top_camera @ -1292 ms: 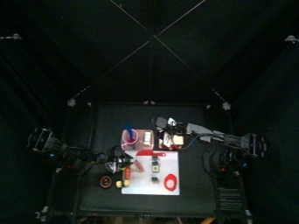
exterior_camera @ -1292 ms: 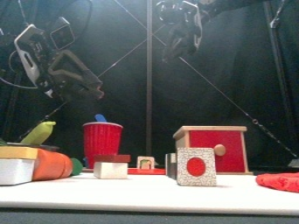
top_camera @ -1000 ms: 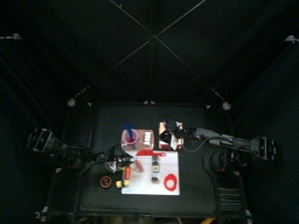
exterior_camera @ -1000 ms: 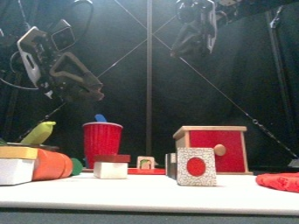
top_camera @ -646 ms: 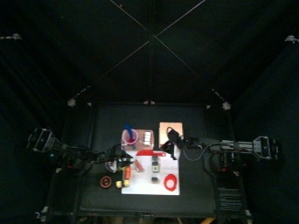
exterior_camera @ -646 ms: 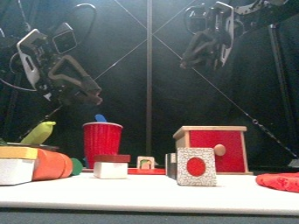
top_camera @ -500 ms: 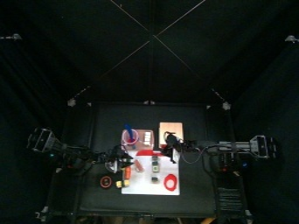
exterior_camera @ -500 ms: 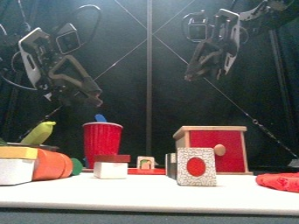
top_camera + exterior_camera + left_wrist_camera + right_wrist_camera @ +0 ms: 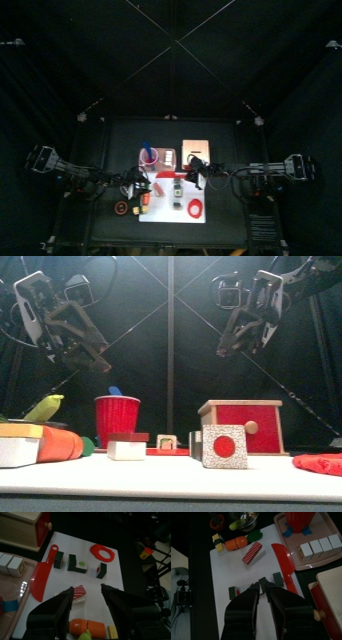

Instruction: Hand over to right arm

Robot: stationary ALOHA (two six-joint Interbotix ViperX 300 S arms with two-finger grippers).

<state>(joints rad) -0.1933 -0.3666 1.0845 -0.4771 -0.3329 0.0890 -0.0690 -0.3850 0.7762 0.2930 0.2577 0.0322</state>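
My right arm hangs high at the right of the front view, and its gripper points down. In its own wrist view the right gripper stands above the white board. Its jaws are part open and empty, and something dark shows past them. That thing is a black sushi piece on the board. My left gripper hangs high at the left. In the left wrist view the left gripper is wide open and empty, with the board and some toy food under it.
On the board lie a red knife, a red ring, black sushi pieces and a red-and-white piece. A red cup, a wooden box with a red front and small blocks stand behind the board.
The right arm has swung from high in the middle out to the right and a little lower. The left arm has stayed at the same height and its jaws have spread wider.
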